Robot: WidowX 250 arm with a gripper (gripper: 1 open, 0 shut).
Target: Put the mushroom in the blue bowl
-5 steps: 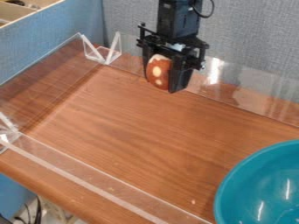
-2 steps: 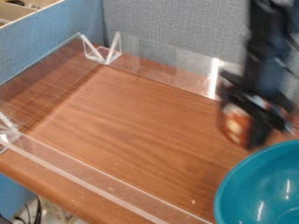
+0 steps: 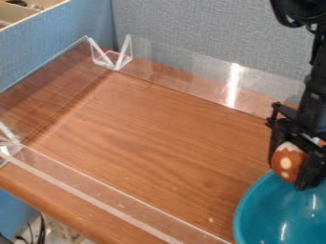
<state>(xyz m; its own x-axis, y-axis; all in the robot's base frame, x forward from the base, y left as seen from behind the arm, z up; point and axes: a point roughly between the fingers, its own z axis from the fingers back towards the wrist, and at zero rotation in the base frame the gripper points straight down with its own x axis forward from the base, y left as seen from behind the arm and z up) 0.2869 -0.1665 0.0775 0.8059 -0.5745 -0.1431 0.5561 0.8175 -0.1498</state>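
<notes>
Camera view: the gripper (image 3: 295, 164) hangs at the right edge, its fingers (image 3: 277, 152) clamped on the mushroom (image 3: 289, 165), just above the far rim of the bowl (image 3: 283, 219), which sits on the surface (image 3: 140, 133) at the near right corner.

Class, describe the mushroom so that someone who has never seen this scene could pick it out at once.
Start at the wooden table and go to the blue bowl at its near right corner. Just above the bowl's far rim hangs the robot's black hand, shut on the mushroom. It is the only small orange thing with pale spots in view.
</notes>
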